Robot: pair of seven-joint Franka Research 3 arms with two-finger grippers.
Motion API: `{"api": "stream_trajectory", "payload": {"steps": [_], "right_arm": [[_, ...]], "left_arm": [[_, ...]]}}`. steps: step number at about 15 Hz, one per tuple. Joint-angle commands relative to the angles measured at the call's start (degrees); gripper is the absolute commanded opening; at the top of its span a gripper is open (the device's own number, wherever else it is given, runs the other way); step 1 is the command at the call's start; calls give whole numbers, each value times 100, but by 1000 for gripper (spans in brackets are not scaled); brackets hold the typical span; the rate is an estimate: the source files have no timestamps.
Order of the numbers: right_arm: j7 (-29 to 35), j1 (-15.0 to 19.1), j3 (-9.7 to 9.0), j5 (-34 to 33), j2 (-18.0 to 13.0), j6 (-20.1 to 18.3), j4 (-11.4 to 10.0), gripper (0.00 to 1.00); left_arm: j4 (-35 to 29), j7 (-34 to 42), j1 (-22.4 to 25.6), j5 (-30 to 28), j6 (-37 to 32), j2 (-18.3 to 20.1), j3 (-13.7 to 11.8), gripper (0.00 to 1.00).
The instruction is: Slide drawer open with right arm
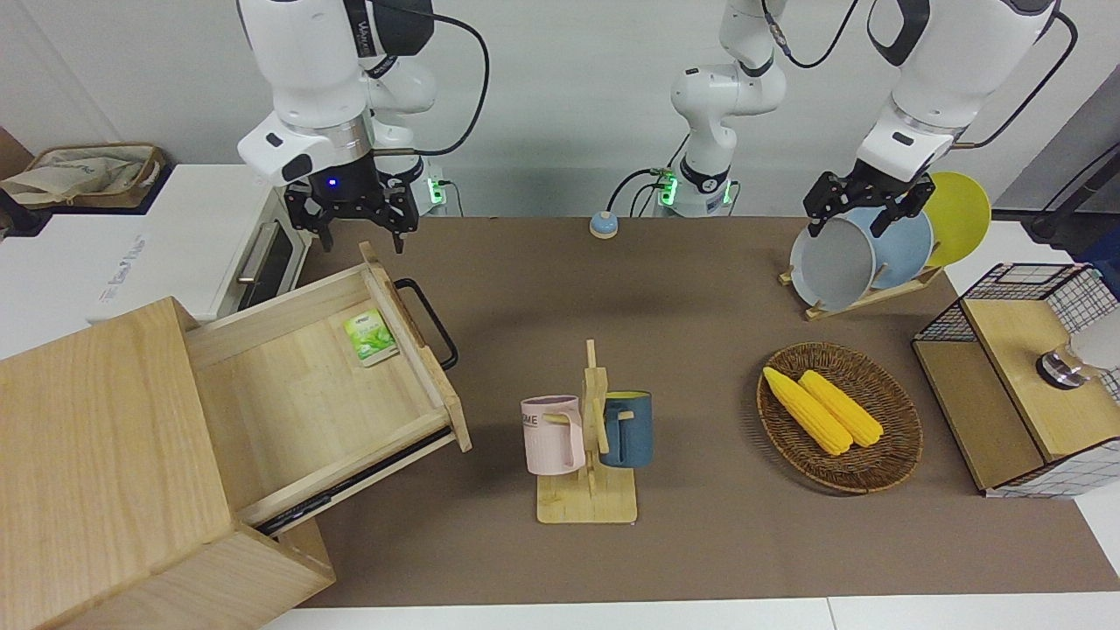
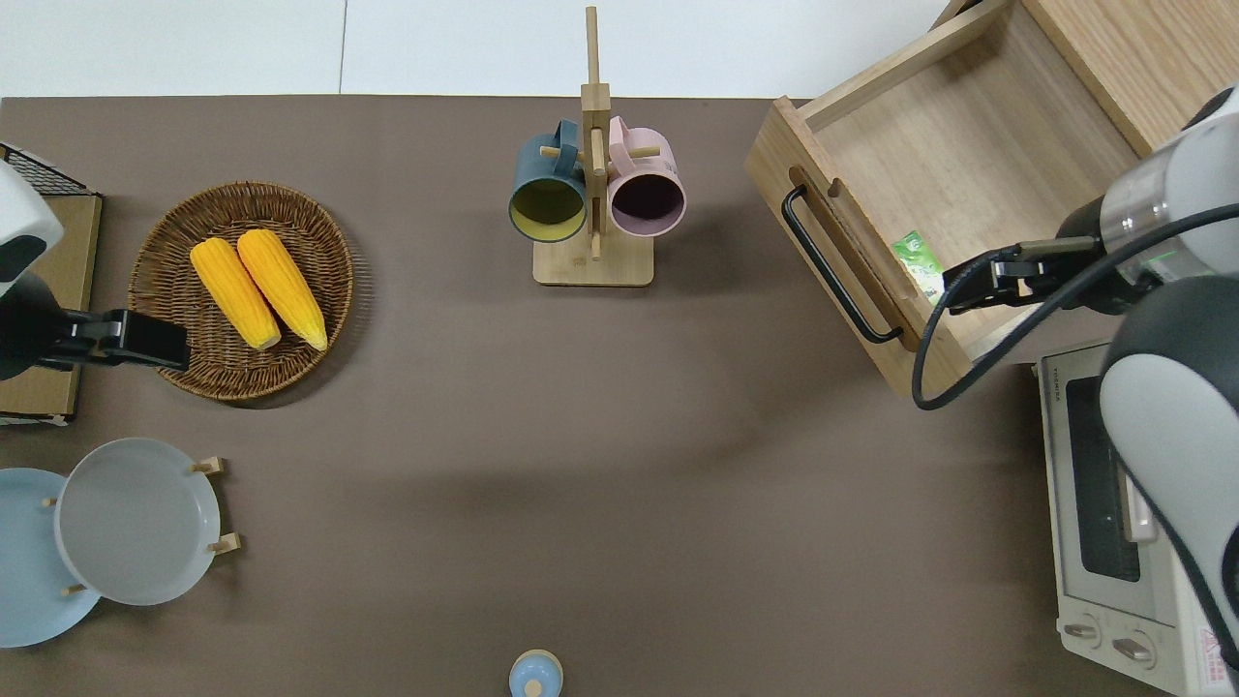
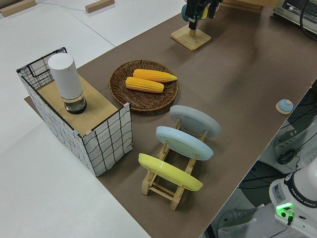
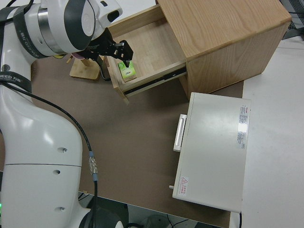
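The light-wood drawer (image 1: 297,394) stands pulled far out of the pale cabinet (image 1: 96,437), its black U-shaped handle (image 1: 429,319) free. A green packet (image 1: 369,336) lies inside it by the front panel. The drawer (image 2: 968,165), its handle (image 2: 832,271) and the packet (image 2: 921,266) also show in the overhead view. My right gripper (image 1: 357,223), with the blue wrist light, is open and empty, up in the air over the drawer's end nearer to the robots. The right side view shows it (image 4: 114,52) just above the packet (image 4: 127,72). My left gripper (image 1: 862,210) is parked.
A white toaster oven (image 1: 201,236) stands beside the cabinet, nearer to the robots. A mug rack (image 1: 588,437) is mid-table. A wicker basket (image 1: 910,437) with corn, a plate rack (image 1: 862,254) and a wire-mesh box (image 1: 1024,376) are toward the left arm's end. A small bell (image 1: 604,225) sits near the robots.
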State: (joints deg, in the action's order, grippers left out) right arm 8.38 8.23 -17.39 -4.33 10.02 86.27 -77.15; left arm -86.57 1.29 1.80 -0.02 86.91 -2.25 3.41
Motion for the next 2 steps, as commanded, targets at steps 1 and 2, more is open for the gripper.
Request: {"api": "stream_trajectory", "payload": {"steps": [1, 2], "right_arm": [[-136, 162, -81, 152, -71, 100, -116, 983], [-127, 127, -81, 152, -71, 101, -116, 983]], "left_arm": [[140, 55, 22, 98, -113, -65, 37, 993], [149, 55, 22, 98, -113, -65, 37, 993]]}}
